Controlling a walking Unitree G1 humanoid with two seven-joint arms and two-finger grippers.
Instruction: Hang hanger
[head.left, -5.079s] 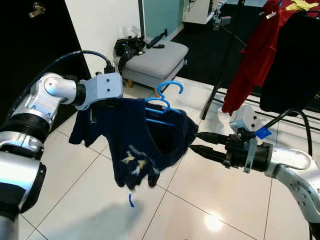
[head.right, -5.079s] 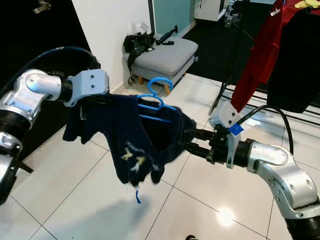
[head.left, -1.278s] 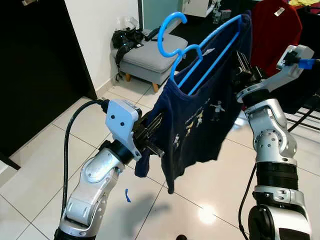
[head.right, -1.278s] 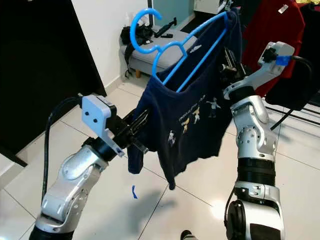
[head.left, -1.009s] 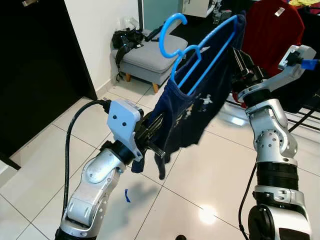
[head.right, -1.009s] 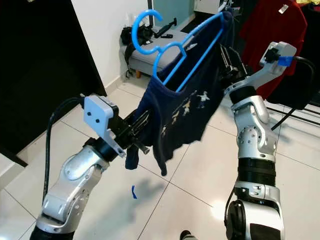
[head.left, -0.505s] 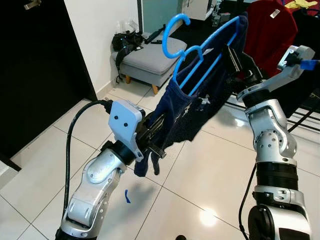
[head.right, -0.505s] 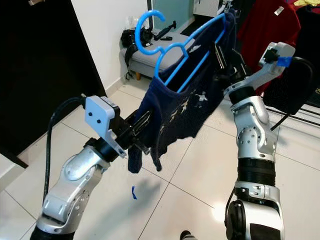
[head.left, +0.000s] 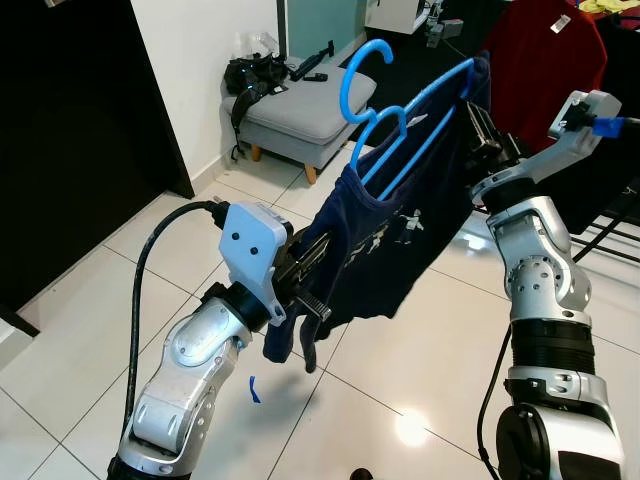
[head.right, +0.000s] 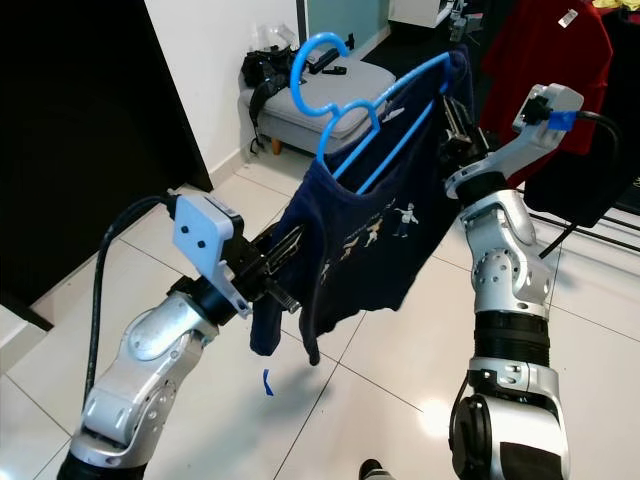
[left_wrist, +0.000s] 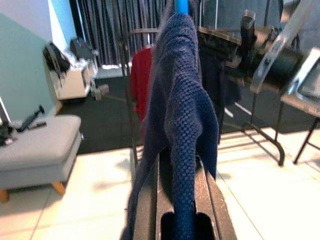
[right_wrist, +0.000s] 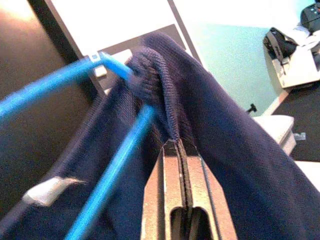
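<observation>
Hanger (head.left: 395, 120) tilted, navy shirt (head.left: 375, 250) pinched by left pincer (head.left: 305, 275), right pincer (head.left: 470, 115).

**Both arms raised, both grippers clamped on cloth**

The left arm (head.left: 190, 370) bends up from below the navy shirt (head.left: 385, 240), its wrist angled upward toward the shirt's left side. The left gripper (head.left: 308, 268) has its black fingers pressed together on a fold of that side, and the cloth runs between them in the wrist view. The right arm (head.left: 540, 270) stands upright beside the shirt, its elbow bent and its forearm reaching up to the shirt's top corner. The right gripper (right_wrist: 176, 150) pinches that corner, fingers closed flat against each other.
</observation>
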